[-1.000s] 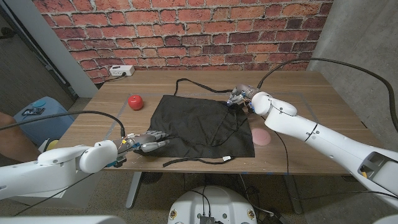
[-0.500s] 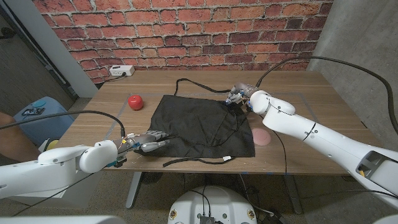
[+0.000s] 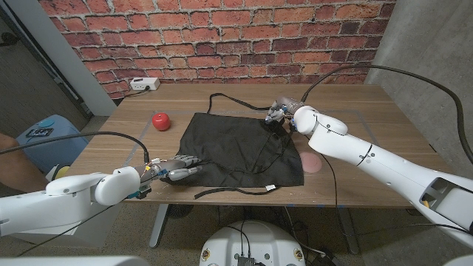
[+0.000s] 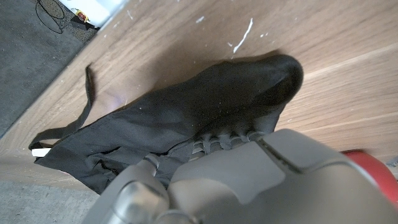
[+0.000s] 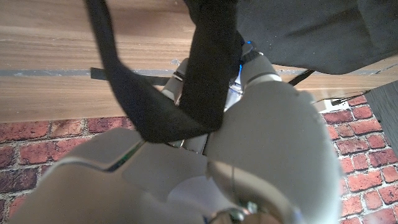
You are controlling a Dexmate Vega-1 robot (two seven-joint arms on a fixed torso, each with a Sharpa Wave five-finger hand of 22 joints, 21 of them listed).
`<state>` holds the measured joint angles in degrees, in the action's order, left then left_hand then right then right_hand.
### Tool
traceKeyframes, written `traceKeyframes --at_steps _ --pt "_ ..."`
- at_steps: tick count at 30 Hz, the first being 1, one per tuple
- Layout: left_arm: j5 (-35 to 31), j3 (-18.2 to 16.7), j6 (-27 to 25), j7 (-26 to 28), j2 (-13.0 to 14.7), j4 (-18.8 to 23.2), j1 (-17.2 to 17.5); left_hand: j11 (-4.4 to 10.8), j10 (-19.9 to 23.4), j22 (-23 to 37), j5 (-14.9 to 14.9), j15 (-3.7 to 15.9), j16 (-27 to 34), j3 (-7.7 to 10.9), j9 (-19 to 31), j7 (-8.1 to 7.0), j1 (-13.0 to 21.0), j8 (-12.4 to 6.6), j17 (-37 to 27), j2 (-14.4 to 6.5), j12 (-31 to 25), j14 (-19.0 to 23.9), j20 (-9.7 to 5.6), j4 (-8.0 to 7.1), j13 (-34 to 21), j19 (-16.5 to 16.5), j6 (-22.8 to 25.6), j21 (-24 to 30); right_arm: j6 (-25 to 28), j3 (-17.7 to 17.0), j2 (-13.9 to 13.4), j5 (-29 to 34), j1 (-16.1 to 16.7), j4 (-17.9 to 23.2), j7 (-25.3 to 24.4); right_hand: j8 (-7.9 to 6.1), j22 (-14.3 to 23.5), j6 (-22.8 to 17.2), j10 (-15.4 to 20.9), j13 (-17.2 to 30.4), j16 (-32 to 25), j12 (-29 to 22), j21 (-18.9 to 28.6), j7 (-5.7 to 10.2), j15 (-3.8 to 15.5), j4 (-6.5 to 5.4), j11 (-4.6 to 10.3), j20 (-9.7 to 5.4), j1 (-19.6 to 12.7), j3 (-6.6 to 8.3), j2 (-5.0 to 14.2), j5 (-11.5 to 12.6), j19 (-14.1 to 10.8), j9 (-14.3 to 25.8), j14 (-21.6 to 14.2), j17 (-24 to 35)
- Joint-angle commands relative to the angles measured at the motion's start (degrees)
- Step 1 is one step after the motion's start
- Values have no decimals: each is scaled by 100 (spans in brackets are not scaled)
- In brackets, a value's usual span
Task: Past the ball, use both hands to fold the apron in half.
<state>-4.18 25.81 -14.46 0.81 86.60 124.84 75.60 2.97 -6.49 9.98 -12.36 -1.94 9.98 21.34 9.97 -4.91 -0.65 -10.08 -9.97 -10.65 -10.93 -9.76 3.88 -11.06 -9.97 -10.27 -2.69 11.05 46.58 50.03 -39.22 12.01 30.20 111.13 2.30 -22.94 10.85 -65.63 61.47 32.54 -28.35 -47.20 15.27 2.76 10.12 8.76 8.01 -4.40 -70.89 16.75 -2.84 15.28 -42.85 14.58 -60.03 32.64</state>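
Left hand (image 3: 177, 168) resting open on near corner of black apron (image 3: 240, 148); right hand (image 3: 281, 114) pinching far corner and strap. Apron spread on table (image 3: 369, 140) between hands; red ball (image 3: 160, 120) beyond left hand.

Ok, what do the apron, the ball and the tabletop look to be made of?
Apron: thin matte black woven cloth, going by its soft wrinkles and limp straps. Ball: smooth red, probably plastic or rubber; too small to tell which. Table: wood or wood-look laminate with a satin finish, judging by the straight grain lines and scuffs.
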Motion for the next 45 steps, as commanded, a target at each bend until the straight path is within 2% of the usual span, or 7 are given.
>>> traceKeyframes --at_steps 1,18,29,45 --pt "7 87 60 2 -19 -5 -36 17 4 21 -39 24 53 51 26 -9 38 -50 -11 -14 -32 -289 -4 -2 -26 -936 21 41 157 53 -40 -22 -88 224 23 -46 10 -9 26 27 25 24 29 -49 361 -2 -48 -154 -67 -21 15 44 23 5 -63 40" --pt "78 121 227 34 -44 -117 -55 25 11 20 -38 26 52 85 25 -19 44 -49 -9 -5 -34 -289 -8 3 -26 -928 21 40 465 300 99 -53 -461 212 271 -18 7 11 27 55 118 42 38 -88 362 -1 -79 -131 -168 -72 43 51 19 -40 -91 132" --pt "62 141 338 -63 -124 -219 -100 18 16 20 -36 32 51 103 25 -25 47 -48 -8 2 -35 -288 -6 6 -26 -924 18 39 456 414 132 -105 -650 201 353 0 5 32 24 57 183 65 40 -111 361 -14 -97 -105 -211 -111 74 50 25 -55 -100 201" --pt "195 108 402 49 4 -242 -36 23 13 19 -34 36 49 127 25 -27 50 -45 -7 9 -32 -292 -6 10 -26 -918 10 38 435 547 356 -191 -888 86 412 -2 4 64 7 112 284 69 51 -146 363 -28 -133 -83 -263 -176 110 40 11 -26 -111 305"
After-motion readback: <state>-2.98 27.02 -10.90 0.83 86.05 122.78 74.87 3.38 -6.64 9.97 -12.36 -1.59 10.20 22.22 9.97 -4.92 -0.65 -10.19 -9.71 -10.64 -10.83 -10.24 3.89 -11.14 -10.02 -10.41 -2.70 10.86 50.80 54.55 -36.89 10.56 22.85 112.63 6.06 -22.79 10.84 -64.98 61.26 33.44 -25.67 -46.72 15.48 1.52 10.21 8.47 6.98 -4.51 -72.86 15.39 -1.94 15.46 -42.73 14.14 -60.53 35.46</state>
